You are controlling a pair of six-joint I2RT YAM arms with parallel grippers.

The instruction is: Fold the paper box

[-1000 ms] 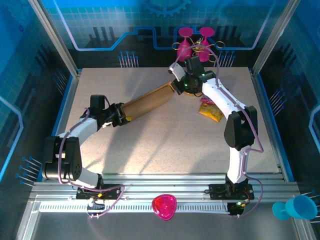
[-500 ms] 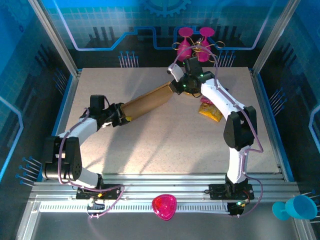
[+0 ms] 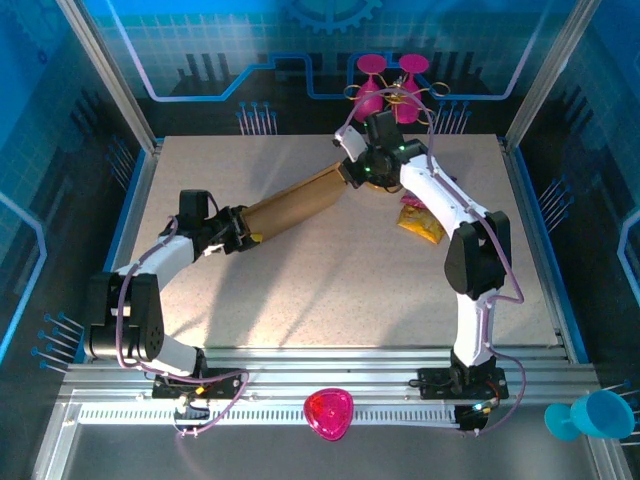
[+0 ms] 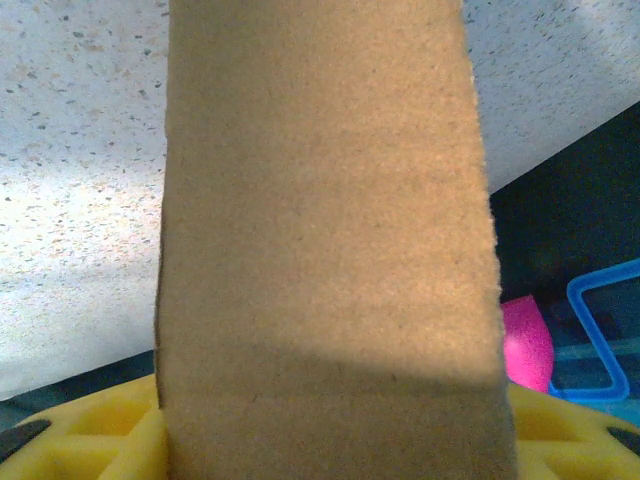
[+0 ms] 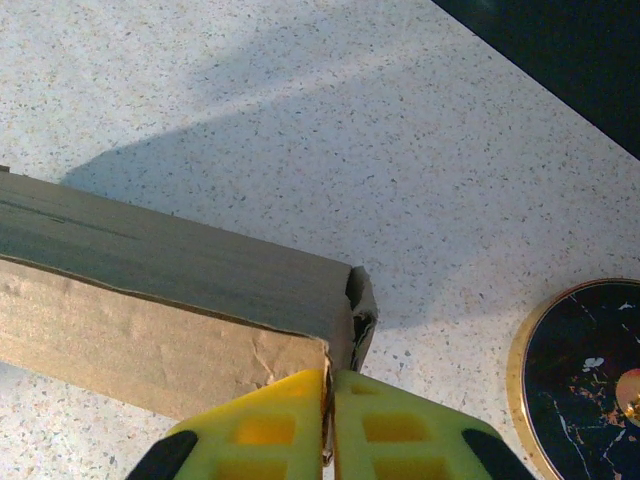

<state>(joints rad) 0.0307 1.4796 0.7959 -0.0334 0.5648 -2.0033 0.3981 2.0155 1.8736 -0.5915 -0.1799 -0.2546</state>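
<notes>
The paper box (image 3: 298,201) is a long brown cardboard piece held slantwise above the table's middle. My left gripper (image 3: 243,232) is shut on its near-left end. In the left wrist view the cardboard (image 4: 320,220) runs up between the yellow fingers (image 4: 100,430). My right gripper (image 3: 352,172) is shut on the far-right end. In the right wrist view its yellow fingertips (image 5: 270,410) pinch a thin cardboard edge at the box's corner (image 5: 345,300), where a small end flap stands slightly ajar.
A yellow snack bag (image 3: 421,222) lies just left of the right forearm. Two pink goblets (image 3: 385,80) stand behind the table's back edge. A dark gold-rimmed disc (image 5: 585,380) lies near the box's end. A pink bowl (image 3: 329,413) and a blue cup (image 3: 598,415) sit at the front.
The right gripper and forearm have crept slightly toward the back left at the box's end. The box and the left arm have stayed put.
</notes>
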